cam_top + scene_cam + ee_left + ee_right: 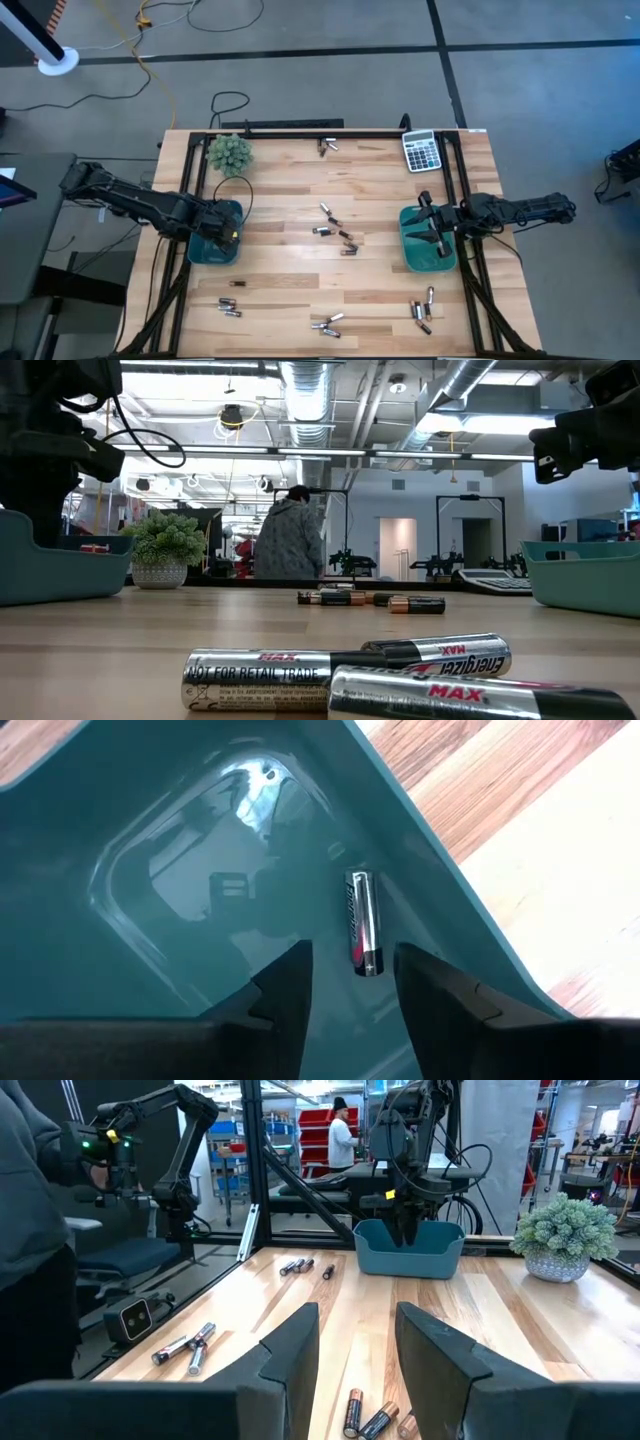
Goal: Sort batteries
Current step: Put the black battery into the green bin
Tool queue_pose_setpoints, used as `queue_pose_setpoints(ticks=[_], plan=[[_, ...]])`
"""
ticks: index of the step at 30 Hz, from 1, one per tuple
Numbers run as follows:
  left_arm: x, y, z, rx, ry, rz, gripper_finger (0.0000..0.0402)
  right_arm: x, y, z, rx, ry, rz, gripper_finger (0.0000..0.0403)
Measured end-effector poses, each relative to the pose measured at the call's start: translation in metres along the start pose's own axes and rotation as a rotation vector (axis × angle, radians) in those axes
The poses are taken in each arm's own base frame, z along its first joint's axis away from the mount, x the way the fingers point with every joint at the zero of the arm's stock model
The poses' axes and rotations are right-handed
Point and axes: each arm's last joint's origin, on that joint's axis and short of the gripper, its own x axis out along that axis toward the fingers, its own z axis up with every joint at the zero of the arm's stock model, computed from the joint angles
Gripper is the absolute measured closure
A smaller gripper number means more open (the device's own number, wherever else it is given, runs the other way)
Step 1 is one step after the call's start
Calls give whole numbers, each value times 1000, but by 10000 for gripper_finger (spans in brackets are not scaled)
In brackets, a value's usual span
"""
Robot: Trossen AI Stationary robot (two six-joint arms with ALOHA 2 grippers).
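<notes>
left pincer point(350, 982) down inside the left teal bin point(204, 250), fingers apart, one silvery battery point(362, 922) lying loose between them (not gripped), right pincer point(355, 1342) parted and empty above the right teal bin point(412, 262), more batteries point(335, 231) scattered on the table point(280, 180)

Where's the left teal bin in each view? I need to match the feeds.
High view: left teal bin at the table's left edge, under the left claw.
Low view: at far left.
Left wrist view: fills the picture; one battery inside.
Right wrist view: across the table.
Shared landmark: potted plant.
</notes>
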Motion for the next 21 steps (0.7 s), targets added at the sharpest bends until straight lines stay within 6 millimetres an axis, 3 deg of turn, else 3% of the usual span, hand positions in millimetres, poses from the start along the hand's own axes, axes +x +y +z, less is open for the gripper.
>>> queue_pose_setpoints(ticks=[21], plan=[[-6,-4,2,-122,31,-48,262,0,0,0,0,0,-3,251]])
